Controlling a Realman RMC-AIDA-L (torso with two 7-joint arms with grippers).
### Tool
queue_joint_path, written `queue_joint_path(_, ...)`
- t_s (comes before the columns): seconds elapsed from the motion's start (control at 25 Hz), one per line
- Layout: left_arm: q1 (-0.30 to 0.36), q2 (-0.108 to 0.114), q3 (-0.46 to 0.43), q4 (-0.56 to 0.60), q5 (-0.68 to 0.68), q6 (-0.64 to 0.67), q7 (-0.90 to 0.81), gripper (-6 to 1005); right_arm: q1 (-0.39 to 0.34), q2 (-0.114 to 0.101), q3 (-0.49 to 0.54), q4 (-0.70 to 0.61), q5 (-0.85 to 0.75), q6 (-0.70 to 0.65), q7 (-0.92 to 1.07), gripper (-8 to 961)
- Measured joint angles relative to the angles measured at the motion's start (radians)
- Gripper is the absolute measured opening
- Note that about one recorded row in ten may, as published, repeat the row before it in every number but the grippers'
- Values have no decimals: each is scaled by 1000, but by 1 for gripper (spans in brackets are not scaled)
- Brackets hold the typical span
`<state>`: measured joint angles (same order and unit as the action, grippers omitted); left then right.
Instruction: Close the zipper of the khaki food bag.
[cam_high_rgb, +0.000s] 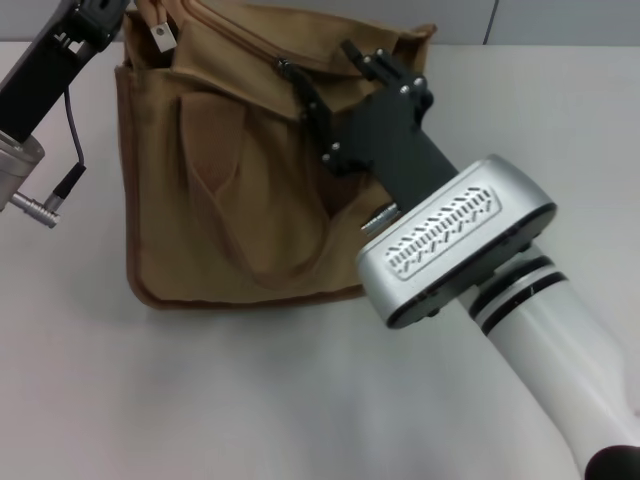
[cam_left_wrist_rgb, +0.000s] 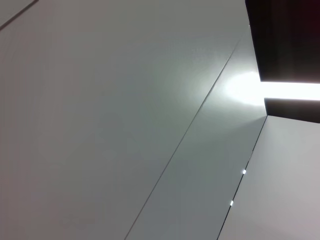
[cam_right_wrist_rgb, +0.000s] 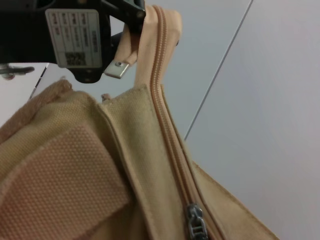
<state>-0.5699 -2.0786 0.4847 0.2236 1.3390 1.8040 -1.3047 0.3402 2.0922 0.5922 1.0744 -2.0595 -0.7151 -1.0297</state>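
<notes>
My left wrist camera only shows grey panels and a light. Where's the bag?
Observer: The khaki food bag stands on the white table in front of the robot.
Operator: Is my left gripper holding something?
Observer: Yes, the left gripper pinches the zipper by its end, above the bag's corner.
Operator: Where's the other one?
Observer: The right gripper is open over the bag's top, with the silver slider near its camera.

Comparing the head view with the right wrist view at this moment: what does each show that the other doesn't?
Only the head view shows the right gripper over the khaki food bag, a loop handle and the table. Only the right wrist view shows the zipper close up with its silver slider. Both show the left gripper, but only the right wrist view shows it pinching the zipper's end, metal tab hanging beside it.
</notes>
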Motion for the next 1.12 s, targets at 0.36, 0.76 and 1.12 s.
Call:
queue_joint_path(0.36,3,0,-2,-4,0,0,5,41,-38,-6,-76,59,-3,-9,-7,497)
queue_joint_path(0.76,-4,0,0,-4,0,1,1,44,60,0,-64,10,144,21,-50,495)
queue_joint_path(1.12,-6,0,0,-5,1,3,-1,47,84,0,-52,-2,185,15,-57,494)
